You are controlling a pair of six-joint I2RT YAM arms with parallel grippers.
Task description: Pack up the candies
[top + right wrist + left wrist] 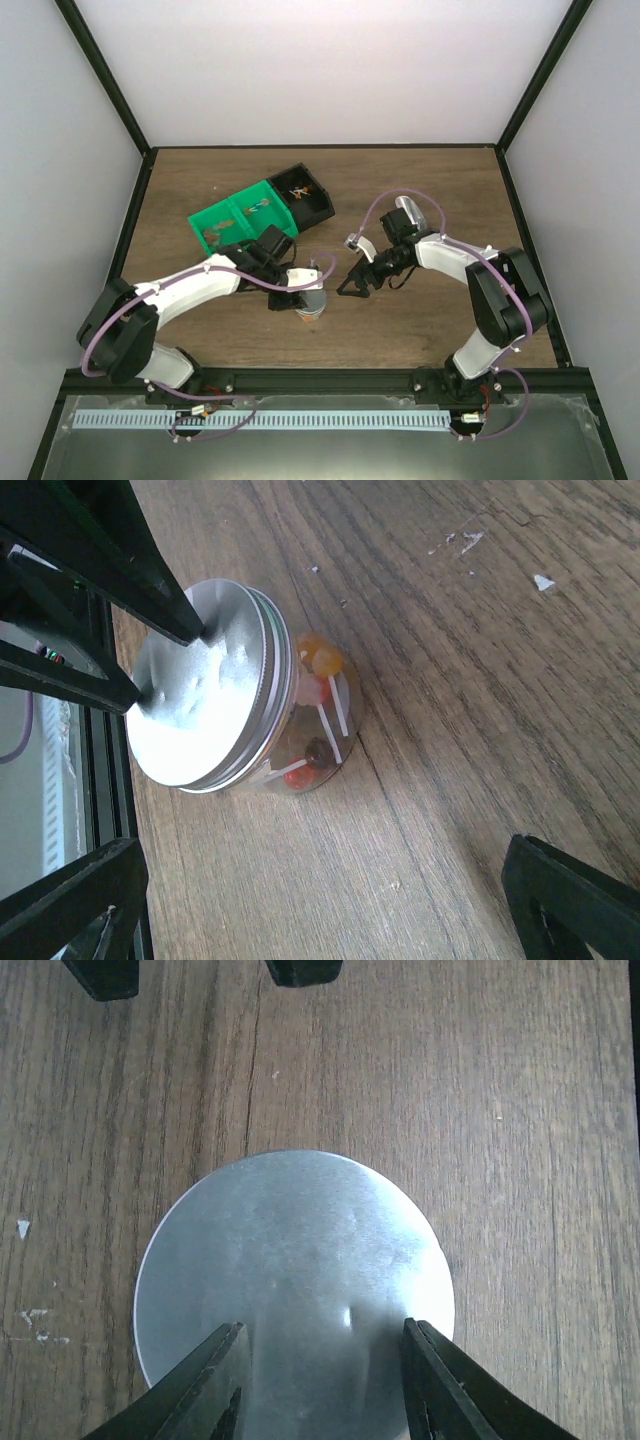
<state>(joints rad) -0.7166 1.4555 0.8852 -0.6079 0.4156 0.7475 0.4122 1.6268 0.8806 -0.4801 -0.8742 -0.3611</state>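
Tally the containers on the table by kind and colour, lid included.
Clear containers, jar included: 2
Metal lid, on the jar: 1
Black bin: 1
Green bin sections: 2 (one divided bin or two bins, cannot tell)
Total: 6

We're seeing a brushed, softly shiny metal lid (295,1250), a clear glossy jar (325,735), and a matt, grainy wooden table (520,1110).

The candies (322,663) sit in a jar (268,685) on the worktop (430,180); bins (245,222) lie behind it, far left.
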